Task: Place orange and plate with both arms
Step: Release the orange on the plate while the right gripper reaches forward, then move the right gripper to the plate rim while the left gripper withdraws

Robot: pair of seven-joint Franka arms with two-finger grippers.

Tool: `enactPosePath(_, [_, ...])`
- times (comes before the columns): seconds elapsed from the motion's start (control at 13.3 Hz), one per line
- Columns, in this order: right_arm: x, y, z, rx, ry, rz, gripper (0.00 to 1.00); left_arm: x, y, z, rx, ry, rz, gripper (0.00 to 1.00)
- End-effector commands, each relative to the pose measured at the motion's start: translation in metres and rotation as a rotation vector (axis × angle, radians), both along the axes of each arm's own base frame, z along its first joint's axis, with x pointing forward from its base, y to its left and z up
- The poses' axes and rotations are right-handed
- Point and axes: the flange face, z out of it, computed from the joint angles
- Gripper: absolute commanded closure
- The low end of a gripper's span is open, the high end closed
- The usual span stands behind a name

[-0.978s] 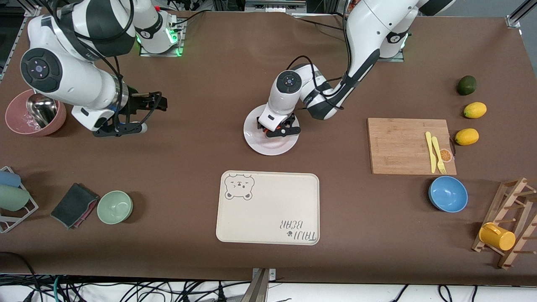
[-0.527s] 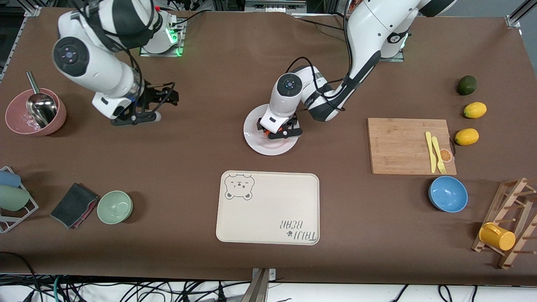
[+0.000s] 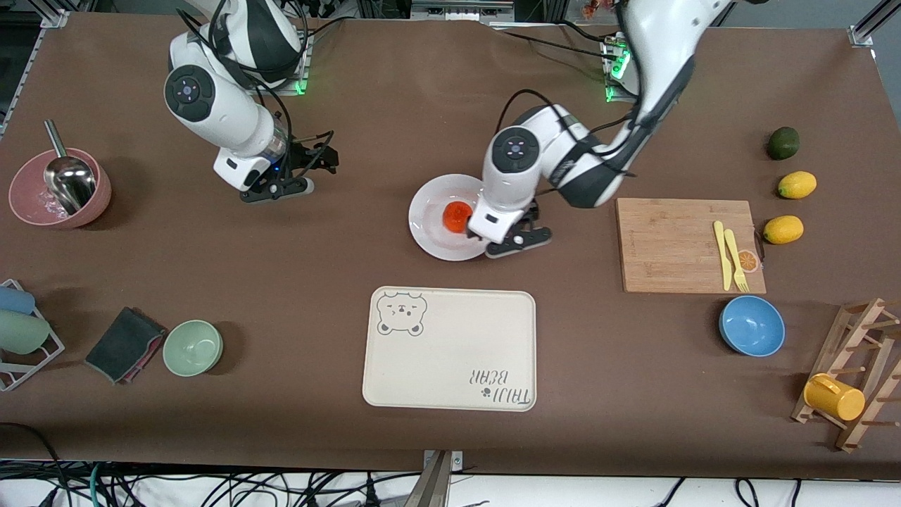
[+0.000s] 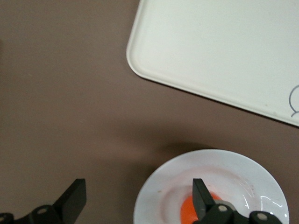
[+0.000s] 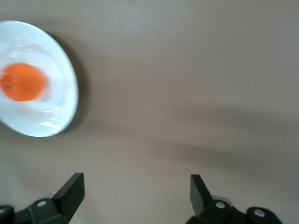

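Note:
The orange (image 3: 457, 215) lies on the white plate (image 3: 429, 220) in the middle of the table. My left gripper (image 3: 519, 241) is open and empty, well above the plate's edge toward the left arm's end. In the left wrist view (image 4: 138, 201) one of its fingers (image 4: 201, 196) is over the plate (image 4: 224, 168), next to the orange (image 4: 188, 211). My right gripper (image 3: 276, 191) is open and empty over bare table, toward the right arm's end from the plate. The right wrist view (image 5: 135, 192) shows the orange (image 5: 22, 82) on the plate (image 5: 58, 109) some way off.
The cream bear tray (image 3: 450, 348) lies nearer the camera than the plate, also in the left wrist view (image 4: 219, 51). A cutting board (image 3: 676, 243) with yellow cutlery, two lemons (image 3: 783, 229), a blue bowl (image 3: 752, 325), a green bowl (image 3: 193, 347) and a pink bowl (image 3: 28, 204) stand around.
My left gripper has let go of the orange and moved up and toward the left arm's end. My right gripper has moved from near the pink bowl toward the plate.

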Motion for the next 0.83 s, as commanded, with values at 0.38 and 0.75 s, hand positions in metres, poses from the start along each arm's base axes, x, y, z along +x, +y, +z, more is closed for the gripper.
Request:
enactPosePath(0.38, [0.005,0.074,-0.116,0.227,0.005,-0.165,0.00,0.052,0.203,0.145,0.016,0.031,-0.040,0.00])
enactPosePath(0.75, [0.006,0.075,-0.138,0.431,0.101,-0.245,0.00,0.043,0.272,0.195,-0.012,0.035,-0.048,0.00])
